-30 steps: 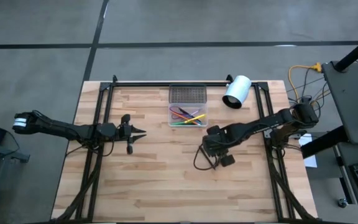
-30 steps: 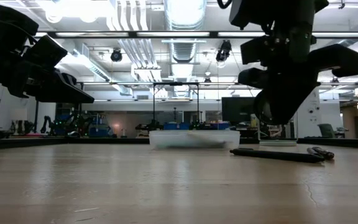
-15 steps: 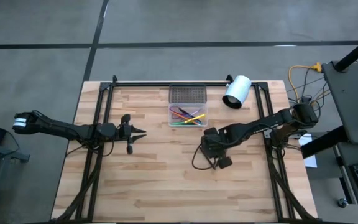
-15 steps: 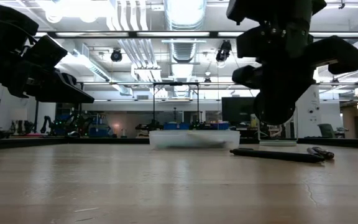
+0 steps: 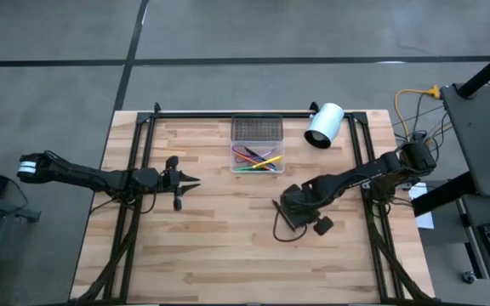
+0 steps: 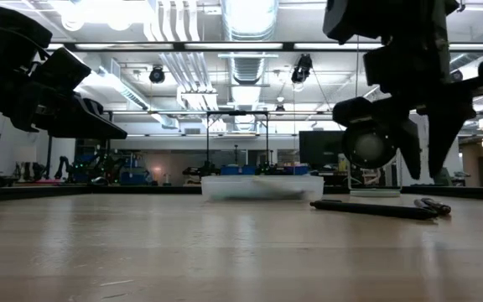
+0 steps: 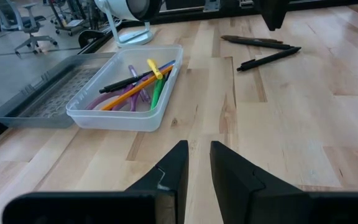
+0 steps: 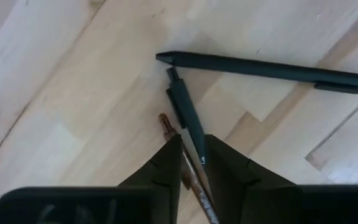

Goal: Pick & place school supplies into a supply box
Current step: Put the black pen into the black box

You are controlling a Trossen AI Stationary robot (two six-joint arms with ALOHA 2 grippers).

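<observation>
Right gripper shifted toward table's near-right, now over dark pens | fingers nearly clenched, empty | risk: narrow gap straddles two pens, nudging one away

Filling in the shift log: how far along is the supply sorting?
Mostly done: the supply box already holds several coloured items. In hand: the right gripper hovers low over the dark pens on the table, its fingers nearly shut, gripping nothing. Left: those pens, three in the right wrist view. The left gripper waits aside.
</observation>
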